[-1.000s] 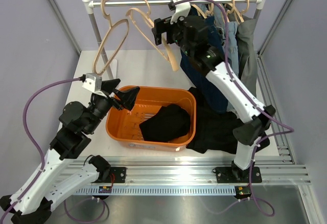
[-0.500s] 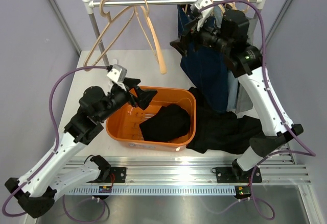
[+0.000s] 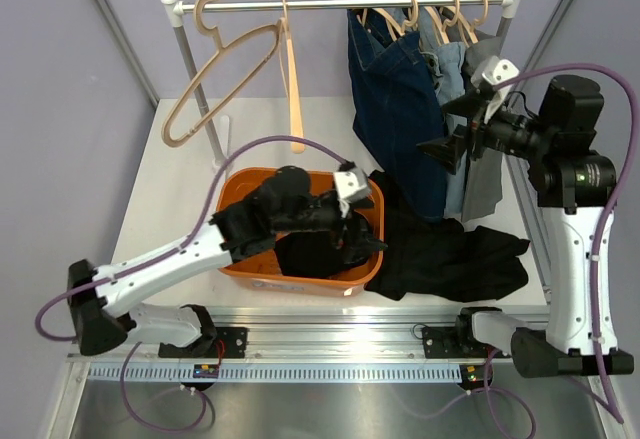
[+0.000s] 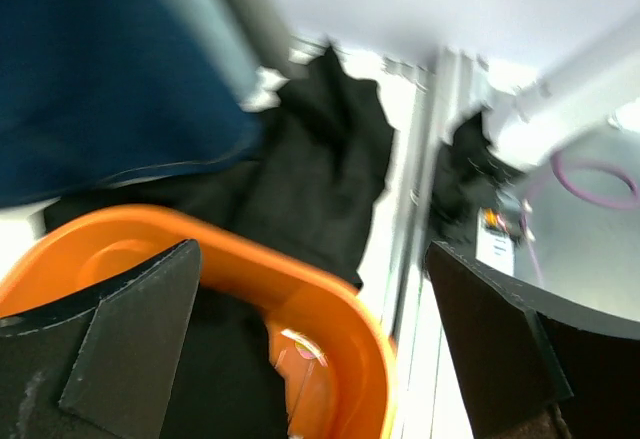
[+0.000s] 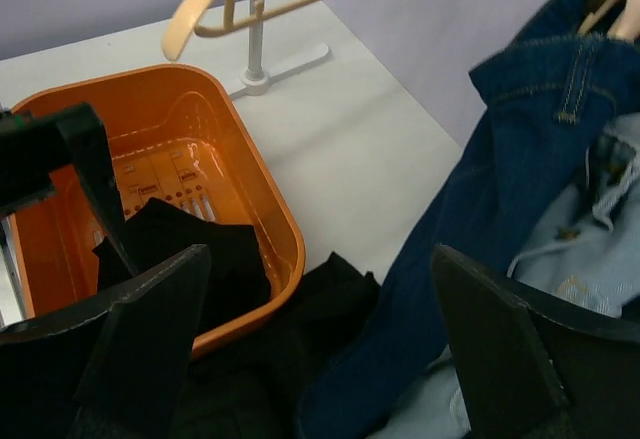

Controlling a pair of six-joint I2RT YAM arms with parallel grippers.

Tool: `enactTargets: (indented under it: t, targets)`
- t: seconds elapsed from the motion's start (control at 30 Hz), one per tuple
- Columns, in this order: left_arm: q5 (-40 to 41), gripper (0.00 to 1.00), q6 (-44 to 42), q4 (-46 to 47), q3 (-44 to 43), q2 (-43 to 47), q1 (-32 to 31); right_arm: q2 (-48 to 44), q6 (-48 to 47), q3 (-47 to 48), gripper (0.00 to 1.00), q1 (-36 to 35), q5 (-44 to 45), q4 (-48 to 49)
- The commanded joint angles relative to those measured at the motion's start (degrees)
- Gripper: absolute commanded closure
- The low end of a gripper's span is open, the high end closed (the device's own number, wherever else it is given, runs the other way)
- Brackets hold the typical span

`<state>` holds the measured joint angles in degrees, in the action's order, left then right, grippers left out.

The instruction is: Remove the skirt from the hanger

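A dark blue denim skirt point(image 3: 395, 109) point(image 5: 500, 209) hangs from a wooden hanger point(image 3: 388, 21) point(image 5: 625, 9) on the rail. My right gripper point(image 3: 450, 131) point(image 5: 320, 349) is open and holds nothing. It hovers just right of the skirt, level with its middle, without touching it. My left gripper point(image 3: 362, 234) point(image 4: 315, 349) is also open and empty, well above the right rim of the orange basket point(image 3: 240, 259) point(image 4: 340, 299) point(image 5: 250, 159). The left wrist view is blurred.
A black garment point(image 3: 320, 249) lies in the basket and another point(image 3: 450, 259) point(image 4: 320, 159) is spread on the table to its right. Two empty wooden hangers point(image 3: 215, 74) hang at the rail's left. Light blue point(image 3: 452, 69) and grey point(image 3: 485, 174) garments hang behind the skirt.
My right arm has drawn back from the rail, down and to the right of the skirt. My left arm has swung right across the basket to its right rim. The empty hangers have swung.
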<state>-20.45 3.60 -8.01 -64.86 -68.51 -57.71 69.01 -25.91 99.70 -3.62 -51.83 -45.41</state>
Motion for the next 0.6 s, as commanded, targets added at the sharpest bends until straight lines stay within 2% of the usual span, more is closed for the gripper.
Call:
enactTargets:
  t: [0.0,0.23,0.4,0.57]
  targets:
    - [-5.65,0.01,-6.23,2.47,-5.62,-6.62,-4.15,-2.21,-2.03,-3.28,0.01,5.01,-4.68,-5.55]
    - [-6.8,0.03,-10.45,1.33,-12.83,-20.16,-9.78,-6.43,0.76,-8.64,0.02,13.89,-4.85,-4.78]
    - [-4.08,0.04,-10.45,4.84,-14.33,-28.06,-13.12,-6.0,5.25,-9.44,0.02,21.09,-8.02,-2.41]
    - [3.12,0.05,-11.24,4.85,-17.93,-35.8,-16.2,-6.35,7.36,-10.66,0.02,22.6,-9.42,-0.74]
